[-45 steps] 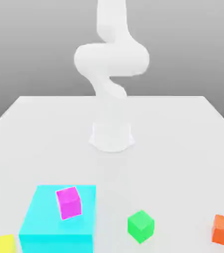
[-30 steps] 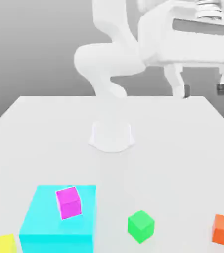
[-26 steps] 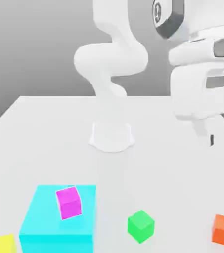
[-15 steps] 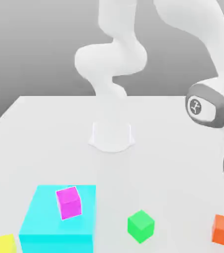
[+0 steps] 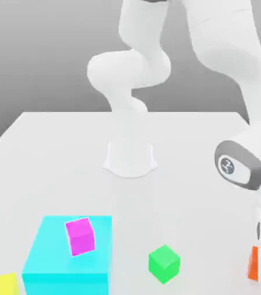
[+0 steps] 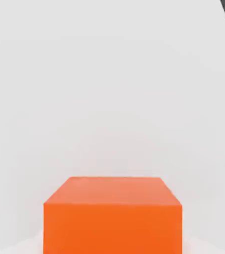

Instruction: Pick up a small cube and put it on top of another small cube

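**Down low at the orange cube**

Now, exterior view first. My arm (image 5: 236,86) bends up from its base (image 5: 130,159) at the far middle of the white table (image 5: 52,150) and drops to the near corner on the exterior view's right. The hand sits right over the orange cube (image 5: 252,264), which shows as a thin strip beside my wrist housing. Fingers are hidden behind the hand here. The green cube (image 5: 164,263) stands near the orange one, toward the exterior view's left, apart from it. Further that way, the magenta cube (image 5: 79,235) rests tilted on top of the big cyan block (image 5: 63,268). The yellow cube (image 5: 2,284) sits at the near corner on the exterior view's left, just beside the cyan block.

Hand view next. Orange cube (image 6: 112,216) close up, upright on the table (image 6: 109,89), top face and one side face showing. A dark strip at one corner marks the table edge. My fingers are apart, one on each side of the cube; whether they actually pinch the orange cube I cannot tell.
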Robot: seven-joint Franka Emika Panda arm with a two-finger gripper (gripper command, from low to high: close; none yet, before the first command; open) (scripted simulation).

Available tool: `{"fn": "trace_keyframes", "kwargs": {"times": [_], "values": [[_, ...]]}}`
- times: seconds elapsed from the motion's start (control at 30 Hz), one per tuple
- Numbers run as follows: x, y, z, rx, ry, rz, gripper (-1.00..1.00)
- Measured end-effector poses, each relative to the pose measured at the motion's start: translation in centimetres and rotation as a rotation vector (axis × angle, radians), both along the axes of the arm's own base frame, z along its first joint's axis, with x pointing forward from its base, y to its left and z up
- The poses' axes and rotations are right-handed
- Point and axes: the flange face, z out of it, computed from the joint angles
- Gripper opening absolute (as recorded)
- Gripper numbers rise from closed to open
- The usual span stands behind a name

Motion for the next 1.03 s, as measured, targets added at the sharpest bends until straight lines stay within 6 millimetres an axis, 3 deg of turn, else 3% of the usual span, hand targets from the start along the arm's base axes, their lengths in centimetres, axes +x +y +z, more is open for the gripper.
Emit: {"fn": "trace_keyframes", "kwargs": {"times": [0.1, 0.33, 0.43, 0.6, 0.7, 0.83, 0.87, 1.03], "values": [[1.7, -4.2, 3.0, -0.026, -0.018, -0.033, -1.00], [4.1, -18.3, 9.0, -0.070, -0.040, -0.159, -1.00], [3.7, -25.5, 11.1, -0.069, -0.035, -0.240, -1.00], [1.0, -34.3, 13.6, -0.033, -0.014, -0.325, -1.00], [-0.6, -37.1, 13.3, -0.001, -0.001, -0.345, -1.00], [-0.8, -37.5, 9.0, 0.004, 0.001, -0.345, -1.00], [-0.9, -37.5, 8.2, 0.003, 0.001, -0.345, 1.00], [-0.9, -37.5, 8.2, 0.003, 0.001, -0.346, 1.00]]}}
